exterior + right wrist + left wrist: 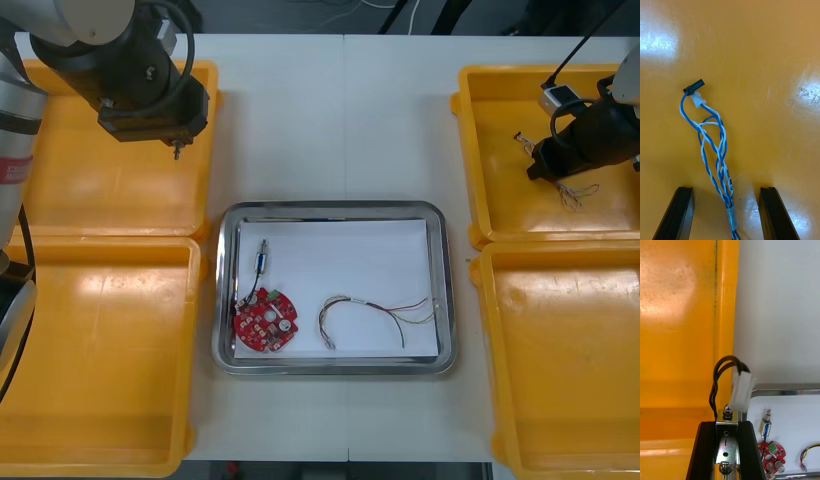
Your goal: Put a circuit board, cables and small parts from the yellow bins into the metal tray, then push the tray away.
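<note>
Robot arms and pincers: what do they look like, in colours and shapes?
The left arm is silver-grey tubing with a red band, ending in a black wrist block. The right arm ends black too, with a thin black lead and a small grey box. The left pincer and right pincer each have two flat black fingers.

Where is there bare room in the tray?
The tray is bare along its far side, right of the small metal part, beyond the red and yellow cable; crowded near-left, around the circuit board. Left tool and right tool hang over far bins.
</note>
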Robot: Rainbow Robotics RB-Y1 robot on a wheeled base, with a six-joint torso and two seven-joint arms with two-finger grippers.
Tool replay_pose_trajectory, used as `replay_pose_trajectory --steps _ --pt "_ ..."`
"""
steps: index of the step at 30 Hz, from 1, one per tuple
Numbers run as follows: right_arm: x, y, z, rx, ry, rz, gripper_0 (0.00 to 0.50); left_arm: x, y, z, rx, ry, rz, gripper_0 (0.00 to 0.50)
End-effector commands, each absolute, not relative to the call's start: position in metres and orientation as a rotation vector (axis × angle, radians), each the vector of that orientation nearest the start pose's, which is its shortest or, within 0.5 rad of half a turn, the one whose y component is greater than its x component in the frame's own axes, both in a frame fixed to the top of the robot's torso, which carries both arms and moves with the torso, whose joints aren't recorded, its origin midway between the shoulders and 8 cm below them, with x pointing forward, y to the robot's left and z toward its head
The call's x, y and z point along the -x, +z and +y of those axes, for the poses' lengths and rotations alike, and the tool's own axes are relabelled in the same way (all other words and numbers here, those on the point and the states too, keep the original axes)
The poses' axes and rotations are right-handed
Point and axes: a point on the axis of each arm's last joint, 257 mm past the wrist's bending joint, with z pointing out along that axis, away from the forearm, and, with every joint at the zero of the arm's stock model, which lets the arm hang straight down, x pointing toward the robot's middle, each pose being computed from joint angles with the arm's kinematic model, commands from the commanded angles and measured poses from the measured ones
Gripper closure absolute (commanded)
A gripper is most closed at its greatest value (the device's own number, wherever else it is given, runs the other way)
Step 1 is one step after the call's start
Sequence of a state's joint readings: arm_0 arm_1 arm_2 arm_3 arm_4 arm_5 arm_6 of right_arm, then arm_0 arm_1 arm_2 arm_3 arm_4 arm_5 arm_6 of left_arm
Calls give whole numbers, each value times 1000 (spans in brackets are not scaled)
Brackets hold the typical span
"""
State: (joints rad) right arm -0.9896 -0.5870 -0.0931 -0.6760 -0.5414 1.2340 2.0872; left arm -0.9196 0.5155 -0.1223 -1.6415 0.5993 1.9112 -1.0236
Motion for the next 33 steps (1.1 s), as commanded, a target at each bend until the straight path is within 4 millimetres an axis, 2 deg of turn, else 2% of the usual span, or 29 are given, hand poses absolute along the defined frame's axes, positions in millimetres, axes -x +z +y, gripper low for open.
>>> replay_pose_trajectory --steps 1,4,5,6,7,8,10,11,12,15,21,25,33 --pt "-623 -212 -381 446 -81 2555 0 -529 -81 197 223 -175 2598 500" --pt "-621 -215 -382 450 -82 2558 20 -529 -82 195 218 -177 2600 500" --pt "-620 -216 -382 451 -84 2560 208 -528 -83 196 219 -177 2601 500" --pt "-620 -216 -380 453 -78 2559 311 -529 -83 196 218 -175 2601 500" --pt "-620 -216 -381 455 -81 2559 337 -529 -83 197 219 -174 2600 500" --pt "-619 -219 -383 457 -81 2564 337 -528 -83 196 217 -177 2601 500" --pt "-618 -220 -383 470 -85 2564 455 -529 -82 196 217 -175 2599 500" --pt "-618 -220 -383 470 -85 2564 455 -529 -82 196 217 -175 2599 500" --pt "-618 -220 -383 481 -89 2563 500 -528 -83 197 218 -175 2601 500" --pt "-620 -217 -382 502 -98 2551 500 -528 -83 197 218 -175 2601 500" --pt "-625 -186 -382 562 -151 2507 500 -528 -83 196 221 -178 2601 500" --pt "-617 -152 -382 601 -166 2504 500 -529 -82 197 227 -179 2599 500" --pt "-583 -118 -388 591 -96 2534 500 -529 -82 198 235 -179 2597 500"
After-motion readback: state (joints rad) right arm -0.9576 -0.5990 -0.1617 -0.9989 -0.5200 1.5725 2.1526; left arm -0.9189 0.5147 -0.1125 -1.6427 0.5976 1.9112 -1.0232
